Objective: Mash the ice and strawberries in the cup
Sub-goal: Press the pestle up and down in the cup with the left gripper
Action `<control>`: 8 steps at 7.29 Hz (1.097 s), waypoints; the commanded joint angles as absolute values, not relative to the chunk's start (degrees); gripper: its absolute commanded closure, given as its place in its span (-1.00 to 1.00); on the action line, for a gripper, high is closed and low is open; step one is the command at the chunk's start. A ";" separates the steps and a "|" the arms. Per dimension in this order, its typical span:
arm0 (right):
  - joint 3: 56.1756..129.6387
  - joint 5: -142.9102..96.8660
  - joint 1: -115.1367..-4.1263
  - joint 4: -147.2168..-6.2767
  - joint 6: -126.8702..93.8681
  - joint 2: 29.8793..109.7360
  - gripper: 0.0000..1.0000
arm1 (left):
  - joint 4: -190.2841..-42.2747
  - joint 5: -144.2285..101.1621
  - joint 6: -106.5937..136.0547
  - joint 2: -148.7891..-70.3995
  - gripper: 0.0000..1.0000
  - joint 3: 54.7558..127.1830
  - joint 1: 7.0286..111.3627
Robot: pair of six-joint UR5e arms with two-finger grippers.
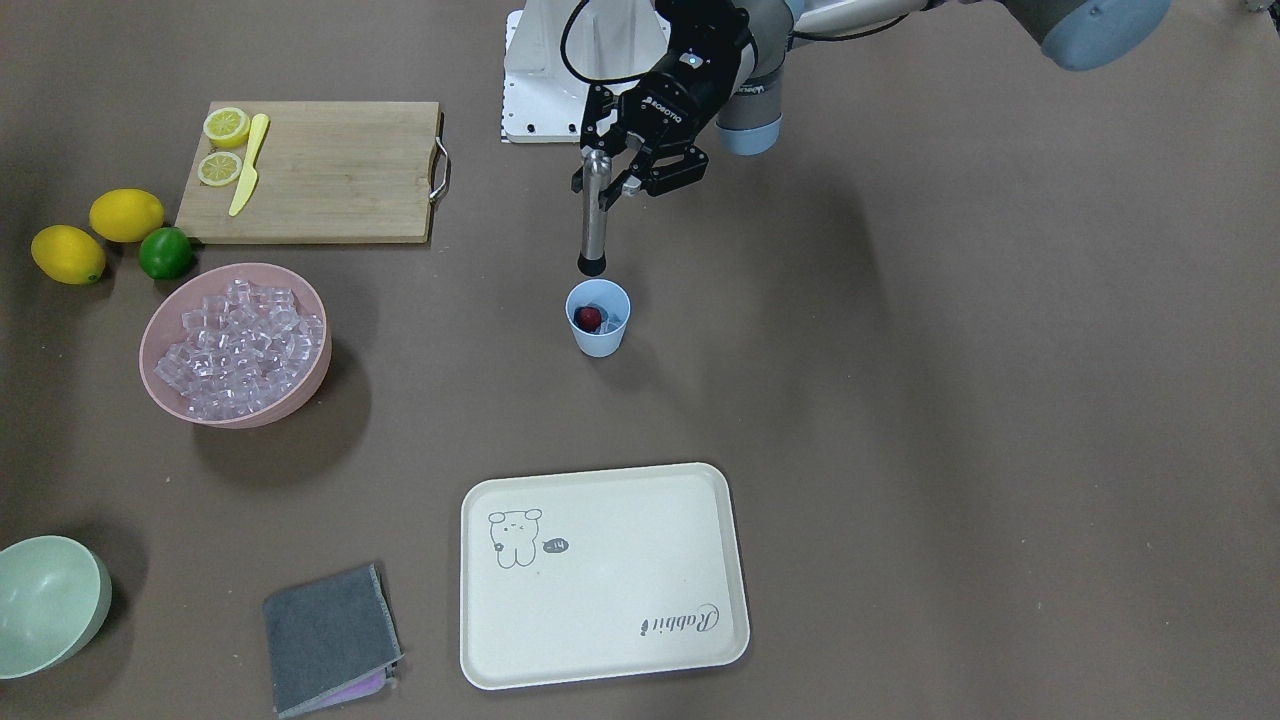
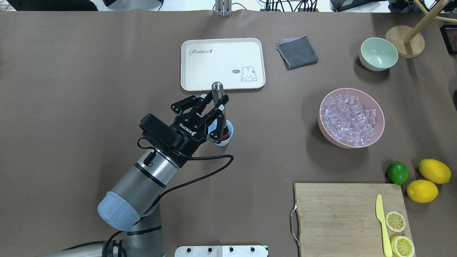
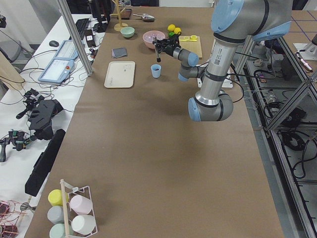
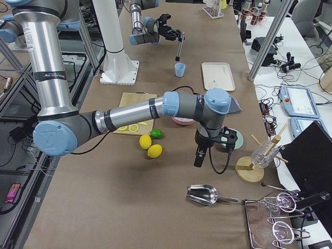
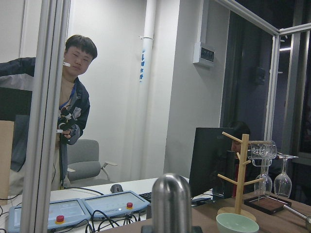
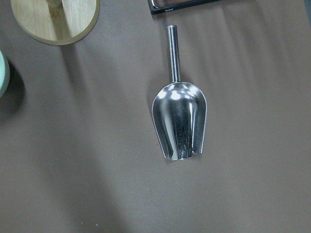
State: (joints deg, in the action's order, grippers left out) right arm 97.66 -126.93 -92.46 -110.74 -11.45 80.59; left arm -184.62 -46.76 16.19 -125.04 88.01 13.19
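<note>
Cup [image 1: 598, 318] sits below upright muddler [image 1: 594, 215] gripped by left hand [image 1: 608, 178]

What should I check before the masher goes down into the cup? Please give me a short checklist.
1. Left end effector shut on the masher: ok.
2. Masher upright: ok.
3. Masher tip over the cup opening, judged from the front and side views: ok.
4. Strawberry and ice inside the cup: ok.
5. Cup held steady: not ok, nothing holds it, so it may slide.
6. Right end effector out of the way, near the scoop: ok; it is open.
</note>
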 commanded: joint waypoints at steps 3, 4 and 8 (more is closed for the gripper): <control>97.65 -126.91 -92.46 -110.48 -12.82 80.42 -1.00 | -184.83 -47.11 16.08 -126.30 1.00 85.52 13.71; 97.73 -126.91 -92.46 -110.48 -13.01 80.33 -1.00 | -185.09 -47.20 16.08 -125.78 1.00 85.60 14.15; 97.82 -126.91 -92.46 -110.30 -13.10 80.33 -1.00 | -184.75 -46.76 16.35 -125.59 1.00 85.43 14.94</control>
